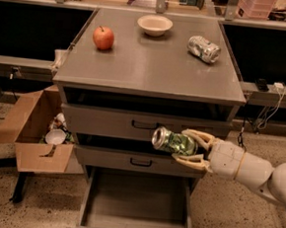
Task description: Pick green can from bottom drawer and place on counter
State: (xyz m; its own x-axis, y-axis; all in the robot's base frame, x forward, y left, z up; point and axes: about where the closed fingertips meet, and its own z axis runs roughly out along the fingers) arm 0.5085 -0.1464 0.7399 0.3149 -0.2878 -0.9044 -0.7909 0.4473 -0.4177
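My gripper (189,147) is shut on the green can (173,141), a shiny dark-green can with a silver end facing left. It holds the can on its side in the air, in front of the middle drawer and above the open bottom drawer (136,204). The drawer's flat grey floor shows nothing on it. The counter (147,62) is the grey cabinet top above, well higher than the can. My white arm comes in from the right.
On the counter are a red apple (103,37), a pale bowl (155,24) and a silver-white can (203,48) on its side. An open cardboard box (30,127) with trash stands left of the cabinet. Cables hang at the right.
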